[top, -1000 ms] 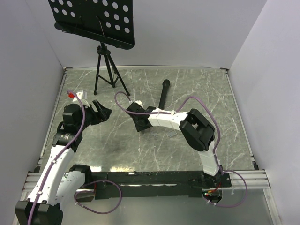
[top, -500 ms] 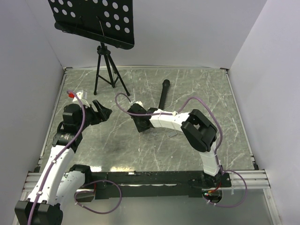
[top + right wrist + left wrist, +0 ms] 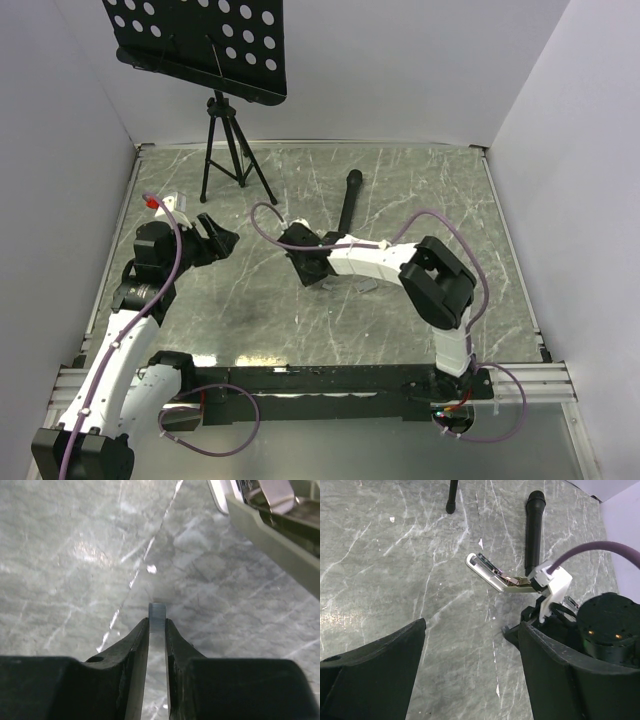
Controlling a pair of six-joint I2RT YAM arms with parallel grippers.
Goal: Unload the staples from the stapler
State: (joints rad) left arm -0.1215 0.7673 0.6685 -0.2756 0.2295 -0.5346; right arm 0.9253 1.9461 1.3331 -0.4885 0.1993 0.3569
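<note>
Grey marbled counter is seen; the stapler is laid open near its centre, just beside the right claw, which is clenched on a thin staple strip. The left claw is held released, well apart.

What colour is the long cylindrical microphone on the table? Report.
Black; the microphone shows best in the left wrist view.
</note>
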